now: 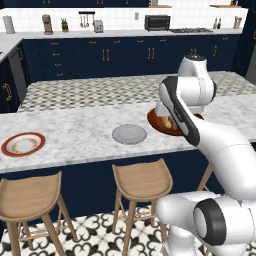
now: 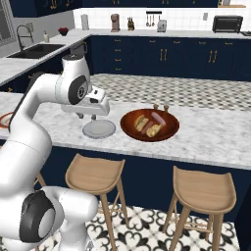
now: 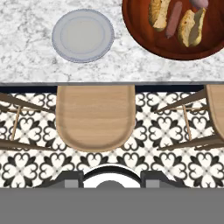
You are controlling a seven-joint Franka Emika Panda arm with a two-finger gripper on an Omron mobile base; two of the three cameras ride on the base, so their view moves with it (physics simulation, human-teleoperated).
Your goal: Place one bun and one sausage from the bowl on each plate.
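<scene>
The wide, shallow, dark orange-red round bowl [image 2: 149, 125] sits on the white marbled stone bench [image 2: 206, 137], holding two split golden-brown buns [image 3: 192, 27] with a slim reddish-brown sausage [image 3: 173, 19] between them; a second pinkish sausage [image 3: 197, 3] lies at the bowl's far side, cut off by the hand view's edge. Just beside the bowl, at its 9 o'clock in the right base view, lies the plain grey flat round plate [image 3: 83, 35], bare. Well apart, at the bench's 9 o'clock end in the left base view, rests the flat plate with a cream centre and broad red-orange rim [image 1: 23, 144], also bare. The gripper [image 2: 87, 116] hangs out beyond the bench's near edge, short of the grey plate; how far its jaws stand apart cannot be told. No writing is legible anywhere.
</scene>
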